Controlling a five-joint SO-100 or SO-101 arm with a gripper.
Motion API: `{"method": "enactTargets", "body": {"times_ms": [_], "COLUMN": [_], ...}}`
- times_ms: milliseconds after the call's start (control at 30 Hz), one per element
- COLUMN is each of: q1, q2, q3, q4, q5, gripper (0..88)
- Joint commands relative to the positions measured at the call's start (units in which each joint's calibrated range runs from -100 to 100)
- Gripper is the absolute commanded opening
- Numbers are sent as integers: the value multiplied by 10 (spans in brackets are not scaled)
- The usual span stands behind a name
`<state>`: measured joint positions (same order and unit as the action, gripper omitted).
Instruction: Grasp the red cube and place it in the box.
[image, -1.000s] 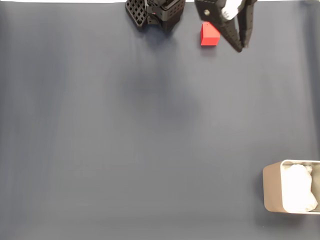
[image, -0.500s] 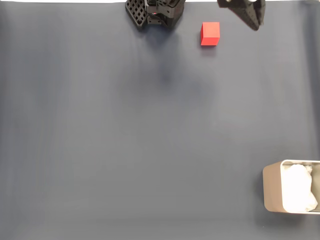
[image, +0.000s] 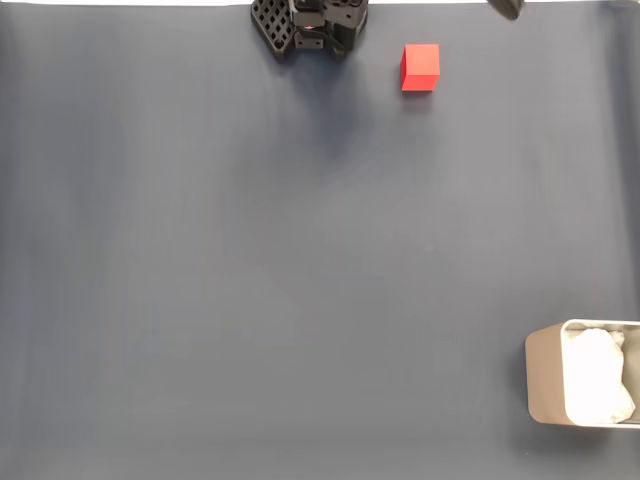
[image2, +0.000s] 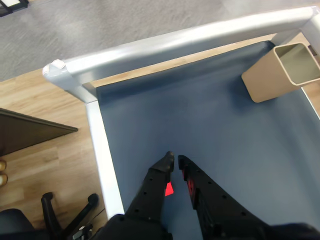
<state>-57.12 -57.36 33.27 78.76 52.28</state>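
Red cube (image: 420, 67): seen lying on the dark blue-grey mat (image: 300, 280) near the top edge of the fixed view, just right of the arm's black base (image: 310, 25); a sliver of red (image2: 169, 189) is glimpsed between the fingers in the wrist view.

Box (image: 582, 386): placed at the lower right of the fixed view, well apart from the cube; white crumpled lining is seen inside. In the wrist view it (image2: 280, 70) sits at the upper right corner of the mat.

Gripper (image2: 175, 161): raised above the mat, nothing is held; the jaws are nearly closed, with only a narrow gap left at the tips.

Fingers (image2: 150, 192): black.

Table frame (image2: 175, 42): silvery metal bordering the mat.

Writing: no brand or lettering can be read.
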Motion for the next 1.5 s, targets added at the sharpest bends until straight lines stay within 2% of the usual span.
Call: {"method": "enactTargets", "body": {"times_ms": [0, 667, 1067, 1233, 1467], "q1": [-28, -96, -99, -102, -101], "q2": [-11, -50, -85, -88, -95], "q3": [3, 57, 100, 106, 124], "q4": [4, 64, 85, 94, 103], "q5": [-4, -8, 3, -12, -6], "gripper": [0, 4, 14, 31, 26]}}
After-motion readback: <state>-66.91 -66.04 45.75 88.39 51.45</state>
